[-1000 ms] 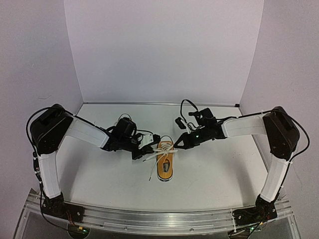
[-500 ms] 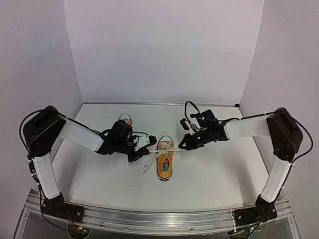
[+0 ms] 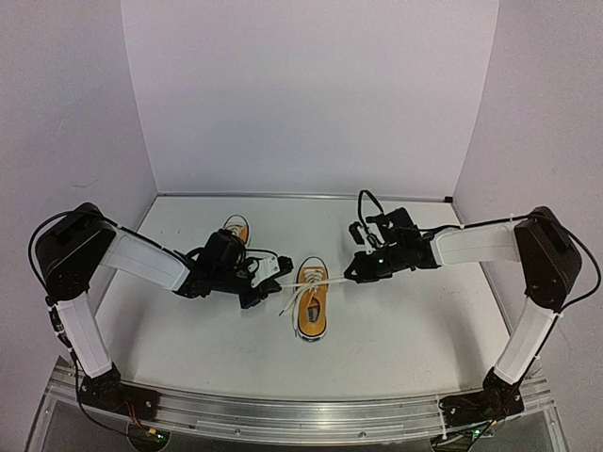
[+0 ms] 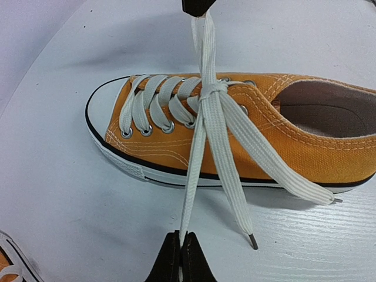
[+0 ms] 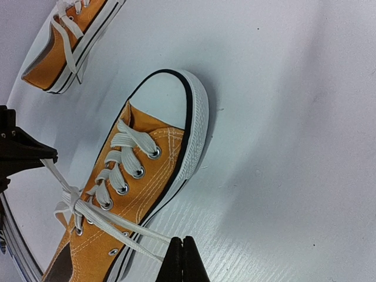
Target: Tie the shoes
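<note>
As L tool (image 4: 180, 249) & R tool (image 5: 181, 254) spread, laces (image 4: 204, 120) tightened.

The right tool (image 5: 182, 242), closed, pinches a white lace (image 5: 126, 226) of the orange shoe (image 5: 164, 138) lying on the white table (image 5: 282, 147).

A robotics lab bench, set up as a test booth; plain pale panels (image 3: 311, 104) close in the back and both sides of the frame, meeting a bare white tabletop (image 3: 405, 330); along the bottom edge runs an aluminium rail (image 3: 301, 411) with the left arm (image 3: 151, 259) and right arm (image 3: 471, 243) bolted to it; black cables (image 3: 363, 202) loop loose above the right arm; a small green light (image 3: 155, 436) glows at lower left; the shoes (image 3: 312, 306) lie on the tabletop.
</note>
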`<state>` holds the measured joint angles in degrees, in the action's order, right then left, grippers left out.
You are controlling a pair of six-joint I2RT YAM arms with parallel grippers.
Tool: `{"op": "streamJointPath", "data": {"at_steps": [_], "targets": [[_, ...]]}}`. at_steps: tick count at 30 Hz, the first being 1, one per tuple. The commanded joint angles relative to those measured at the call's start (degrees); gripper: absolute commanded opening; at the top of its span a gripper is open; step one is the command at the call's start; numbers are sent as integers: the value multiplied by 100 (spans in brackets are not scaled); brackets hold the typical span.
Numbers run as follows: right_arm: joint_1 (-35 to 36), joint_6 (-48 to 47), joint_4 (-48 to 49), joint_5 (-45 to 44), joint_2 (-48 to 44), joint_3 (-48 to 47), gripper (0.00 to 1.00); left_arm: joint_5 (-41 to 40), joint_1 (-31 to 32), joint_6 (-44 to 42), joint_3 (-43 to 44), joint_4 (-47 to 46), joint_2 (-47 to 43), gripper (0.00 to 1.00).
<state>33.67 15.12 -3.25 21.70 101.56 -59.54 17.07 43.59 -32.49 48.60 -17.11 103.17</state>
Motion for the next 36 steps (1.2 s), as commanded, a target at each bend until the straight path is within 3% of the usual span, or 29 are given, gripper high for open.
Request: {"op": "streamJointPath", "data": {"at_steps": [1, 3, 6, 11, 16, 19, 25, 29, 32, 36], "targets": [[-350, 47, -123, -1034, -228, 95, 0, -494, -141, 96, -181, 333, -190, 0], [-364, 54, -106, -1051, -238, 109, 0, -526, -144, 121, -195, 292, -217, 0], [-337, 103, 155, -354, -207, -6, 0, -164, -134, 199, -29, 320, -379, 0], [15, -42, 266, 249, 68, -733, 0, 337, 204, -30, 633, 708, -394, 0], [131, -80, 208, 600, 363, -1223, 0, 94, 423, -328, 1137, 1342, 55, 0], [132, -135, 174, 788, 240, -1028, 13, -13, 431, -330, 1101, 1414, 84, 2], [88, -3, 199, 856, -274, -490, 46, -739, 422, 313, 1018, 1376, -84, 41], [71, 63, 239, 665, -762, -197, 59, -841, 426, 1053, 1009, 1466, -472, 59], [70, 147, 244, 420, -1162, 40, 62, -562, 428, 1833, 998, 1490, -736, 80], [65, 242, 258, 248, -1498, 286, 62, -388, 610, 3075, 1359, 1574, -540, 81]]}}
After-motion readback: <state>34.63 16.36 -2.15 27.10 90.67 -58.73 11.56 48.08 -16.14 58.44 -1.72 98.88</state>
